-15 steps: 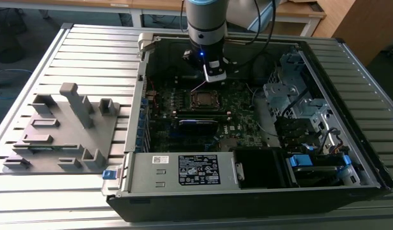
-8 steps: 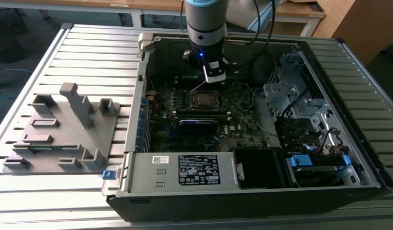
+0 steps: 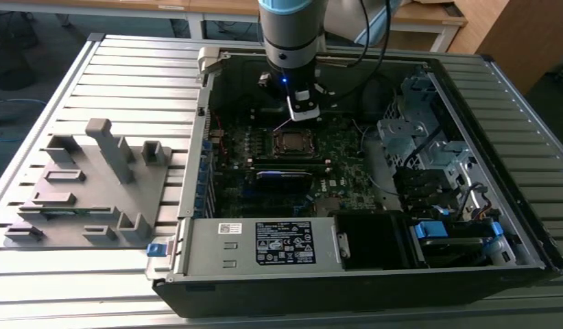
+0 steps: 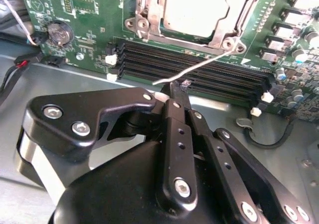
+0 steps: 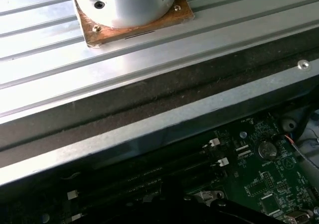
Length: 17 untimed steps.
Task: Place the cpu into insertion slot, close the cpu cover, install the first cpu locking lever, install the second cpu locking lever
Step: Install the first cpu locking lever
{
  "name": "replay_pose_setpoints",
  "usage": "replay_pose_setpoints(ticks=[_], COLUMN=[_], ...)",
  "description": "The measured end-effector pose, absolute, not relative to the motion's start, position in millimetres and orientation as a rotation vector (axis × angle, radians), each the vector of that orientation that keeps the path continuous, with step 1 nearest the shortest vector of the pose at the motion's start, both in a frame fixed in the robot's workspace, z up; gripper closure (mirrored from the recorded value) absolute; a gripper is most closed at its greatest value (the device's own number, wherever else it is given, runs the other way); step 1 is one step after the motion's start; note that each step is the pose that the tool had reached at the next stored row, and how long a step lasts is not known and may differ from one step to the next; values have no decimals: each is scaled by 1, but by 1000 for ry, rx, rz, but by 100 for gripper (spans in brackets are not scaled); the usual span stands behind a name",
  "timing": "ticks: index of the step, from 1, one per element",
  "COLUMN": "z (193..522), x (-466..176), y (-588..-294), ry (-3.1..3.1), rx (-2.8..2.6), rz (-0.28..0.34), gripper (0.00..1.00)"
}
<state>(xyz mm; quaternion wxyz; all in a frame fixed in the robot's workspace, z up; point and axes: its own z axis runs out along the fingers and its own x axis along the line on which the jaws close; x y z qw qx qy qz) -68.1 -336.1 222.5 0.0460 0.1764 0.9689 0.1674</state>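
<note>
Near the motherboard's (image 4: pixel 84 15) edge, beside the cpu (image 4: pixel 194 7), the gripper (image 4: pixel 174 88) clamps its fingers (image 4: pixel 175 119) on a locking lever (image 4: pixel 199 66); installing it probably needs a steady hold.

1. A slatted metal table (image 3: pixel 135 75) carries everything.
2. A grey fixture plate (image 3: pixel 80 199) with upright posts lies at the exterior view's left.
3. An open black computer case (image 3: pixel 354 288) lies beside it.
4. A green motherboard (image 3: pixel 345 185) sits inside the case.
5. A labelled power supply (image 3: pixel 254 243) fills the near side of the case.
6. Long black memory slots (image 4: pixel 199 67) cross the board.
7. A coin battery (image 4: pixel 60 32) sits near one board corner.
</note>
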Motion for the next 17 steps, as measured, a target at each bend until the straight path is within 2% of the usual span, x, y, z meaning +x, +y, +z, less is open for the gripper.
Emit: replay_pose_setpoints(ticks=[17], z=[226], x=[-71], y=[-339], ry=[2957], rx=[538], rz=[527], gripper=[90])
